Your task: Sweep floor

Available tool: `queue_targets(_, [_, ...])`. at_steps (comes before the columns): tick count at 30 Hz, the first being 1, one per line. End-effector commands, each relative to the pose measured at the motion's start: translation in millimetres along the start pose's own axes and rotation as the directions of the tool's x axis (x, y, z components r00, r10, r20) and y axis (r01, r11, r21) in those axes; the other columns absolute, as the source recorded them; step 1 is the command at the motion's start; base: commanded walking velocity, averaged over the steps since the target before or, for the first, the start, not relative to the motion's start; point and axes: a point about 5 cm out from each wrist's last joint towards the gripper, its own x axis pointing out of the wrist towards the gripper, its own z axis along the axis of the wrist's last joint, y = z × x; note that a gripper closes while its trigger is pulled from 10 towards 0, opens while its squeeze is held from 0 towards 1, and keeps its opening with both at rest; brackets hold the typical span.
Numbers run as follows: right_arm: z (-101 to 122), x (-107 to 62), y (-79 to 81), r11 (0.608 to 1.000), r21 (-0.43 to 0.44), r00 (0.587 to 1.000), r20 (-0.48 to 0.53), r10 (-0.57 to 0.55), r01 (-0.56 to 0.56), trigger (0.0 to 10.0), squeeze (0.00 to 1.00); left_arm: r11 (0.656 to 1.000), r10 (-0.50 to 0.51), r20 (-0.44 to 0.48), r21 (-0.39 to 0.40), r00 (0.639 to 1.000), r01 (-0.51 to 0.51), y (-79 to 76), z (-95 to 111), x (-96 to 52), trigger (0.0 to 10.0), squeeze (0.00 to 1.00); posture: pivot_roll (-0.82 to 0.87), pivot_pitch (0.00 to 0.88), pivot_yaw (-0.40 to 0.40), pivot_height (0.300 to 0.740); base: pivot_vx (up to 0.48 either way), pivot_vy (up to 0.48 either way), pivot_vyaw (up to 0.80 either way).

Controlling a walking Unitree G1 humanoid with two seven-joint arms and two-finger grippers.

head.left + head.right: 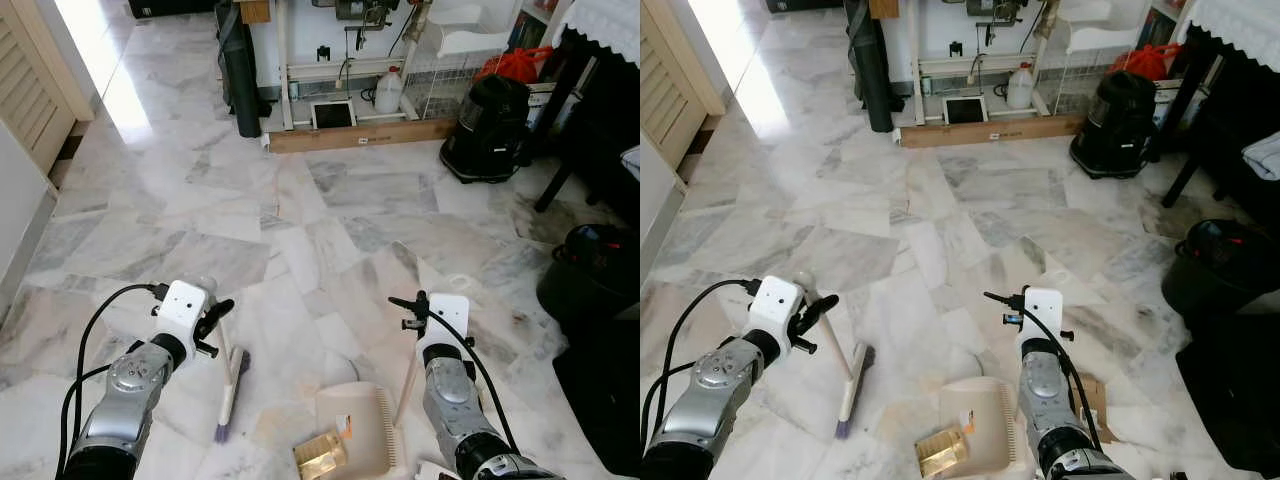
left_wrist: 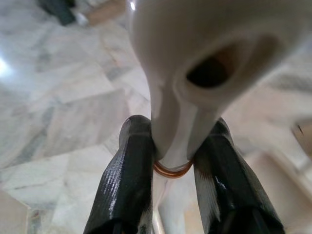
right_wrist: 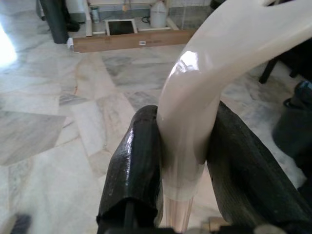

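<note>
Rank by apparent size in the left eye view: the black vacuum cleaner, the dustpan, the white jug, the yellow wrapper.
1. black vacuum cleaner
2. dustpan, though it lies nearer the camera, so the top two are unsure
3. yellow wrapper and white jug look alike; the jug is far off, so unranked.

Grey-veined white marble floor (image 1: pixel 330 230), cream dustpan (image 1: pixel 357 425), purple-bristled cream broom (image 1: pixel 232 392), black vacuum (image 1: pixel 487 128), black-fingered pincers.

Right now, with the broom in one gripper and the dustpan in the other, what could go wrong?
The yellowish scrap lies at the dustpan's edge, so a tilt by the right gripper might drop it. The left gripper pinches the broom near its handle end, so the brush may swing wide.
</note>
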Motion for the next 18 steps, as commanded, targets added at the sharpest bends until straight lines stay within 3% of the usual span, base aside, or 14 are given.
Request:
queue_targets(1, [-11, -6.0, 6.1, 0.999, -0.02, 0.998, -0.057, 0.037, -0.039, 10.0, 0.0, 0.996, -0.075, -0.096, -0.057, 0.993, 0.07, -7.8, -16, -2.0, 10.0, 0.0, 0.05, 0.082, 0.002, 0.74, 0.0, 0.0, 0.0])
queue_targets(4, [-11, -5.7, 6.6, 0.999, -0.018, 0.998, -0.057, 0.041, -0.042, 10.0, 0.0, 0.978, -0.171, -0.143, -0.145, 0.975, 0.151, -15.9, -26, -5.8, 10.0, 0.0, 0.05, 0.083, 0.004, 0.74, 0.0, 0.0, 0.0])
queue_targets(10, [-11, -5.3, 4.2, 0.999, -0.017, 0.998, -0.058, 0.039, -0.04, 10.0, 0.0, 0.955, -0.193, -0.122, -0.251, 0.974, 0.158, -19.1, -27, -6.2, 10.0, 0.0, 0.05, 0.084, 0.003, 0.74, 0.0, 0.0, 0.0])
queue_targets(18, [-11, -4.8, 1.8, 0.999, -0.019, 0.998, -0.055, 0.03, -0.031, 10.0, 0.0, 0.939, -0.279, -0.167, -0.253, 0.946, 0.232, -23.1, -31, -12.3, 10.0, 0.0, 0.04, 0.088, 0.004, 0.74, 0.0, 0.0, 0.0])
